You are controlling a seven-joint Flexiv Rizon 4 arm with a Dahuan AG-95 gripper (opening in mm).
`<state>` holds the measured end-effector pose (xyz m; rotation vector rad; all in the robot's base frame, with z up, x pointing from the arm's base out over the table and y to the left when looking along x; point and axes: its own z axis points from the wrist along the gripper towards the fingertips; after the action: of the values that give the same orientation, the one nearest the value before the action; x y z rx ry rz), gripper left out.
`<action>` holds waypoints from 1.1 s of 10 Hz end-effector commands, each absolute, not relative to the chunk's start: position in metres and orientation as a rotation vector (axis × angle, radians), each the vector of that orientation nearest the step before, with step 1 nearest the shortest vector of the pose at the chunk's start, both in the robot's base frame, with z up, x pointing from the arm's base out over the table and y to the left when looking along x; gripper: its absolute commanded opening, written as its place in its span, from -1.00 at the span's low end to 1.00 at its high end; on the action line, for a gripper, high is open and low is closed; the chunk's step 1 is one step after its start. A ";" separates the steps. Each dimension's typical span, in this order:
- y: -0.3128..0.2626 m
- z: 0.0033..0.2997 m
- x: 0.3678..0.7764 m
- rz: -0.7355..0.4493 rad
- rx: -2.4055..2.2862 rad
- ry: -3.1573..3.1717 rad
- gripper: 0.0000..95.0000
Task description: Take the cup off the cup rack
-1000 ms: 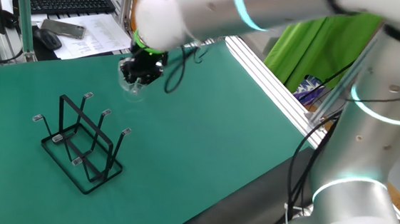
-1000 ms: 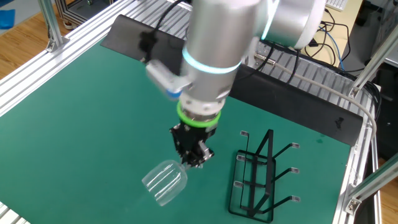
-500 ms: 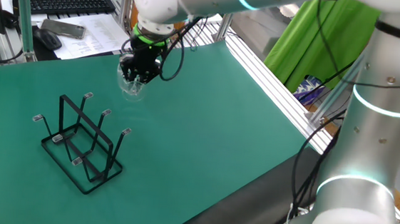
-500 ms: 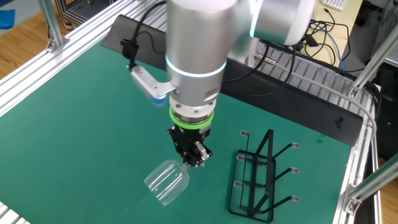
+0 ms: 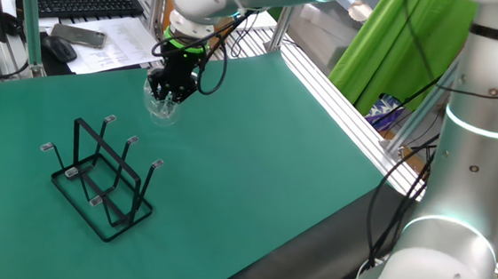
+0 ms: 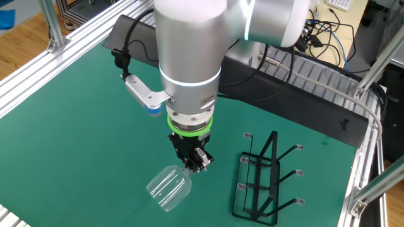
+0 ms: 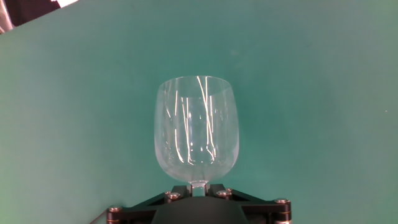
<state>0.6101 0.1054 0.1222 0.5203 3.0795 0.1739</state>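
cup (image 6: 168, 187) hangs by stem from closed pincer (image 6: 194, 165).

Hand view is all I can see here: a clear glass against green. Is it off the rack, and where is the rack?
Observer: Yes. The cup is clear of the cup rack, which stands empty beside it on the green table.
Operator: What is holding the glass?
Observer: The gripper, shut on the stem and pointing down, with the bowl hanging below it.
Operator: Is the glass touching the table?
Observer: I cannot tell for sure; in the other fixed view it hangs tilted, low over the mat.
Operator: What else is around?
Observer: A keyboard and a mouse lie on a desk beyond the table's far edge.
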 end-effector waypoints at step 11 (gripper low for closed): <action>0.103 0.134 0.606 0.030 0.448 3.054 -1.00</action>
<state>0.6068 0.1035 0.1333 0.4493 3.0567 0.0325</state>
